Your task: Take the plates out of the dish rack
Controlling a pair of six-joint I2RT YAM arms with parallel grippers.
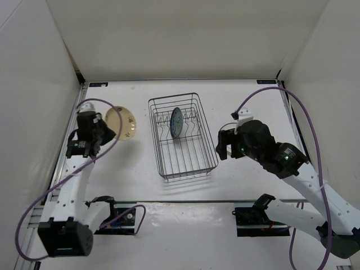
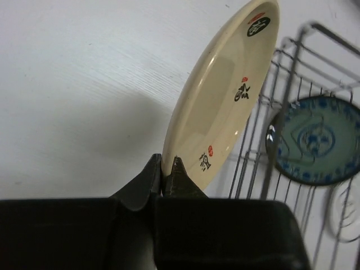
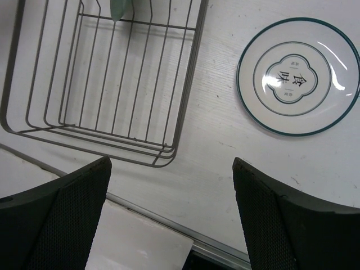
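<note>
White table (image 1: 253, 101), white walls on three sides. Left of the dish rack (image 1: 181, 138): left gripper (image 2: 167, 164), jaws pinched on the rim of the cream-yellow plate (image 2: 225, 95), which is carried tilted, face up, probably for laying flat; whether its far rim touches the table cannot be told. In the rack: blue-grey plate (image 1: 176, 122), upright between prongs, not yet unloaded. Right of the rack: right gripper (image 3: 171, 163), jaws spread wide, empty; white plate (image 3: 298, 76) flat on the table, apparently delivered, hidden under the arm in the top view.
</note>
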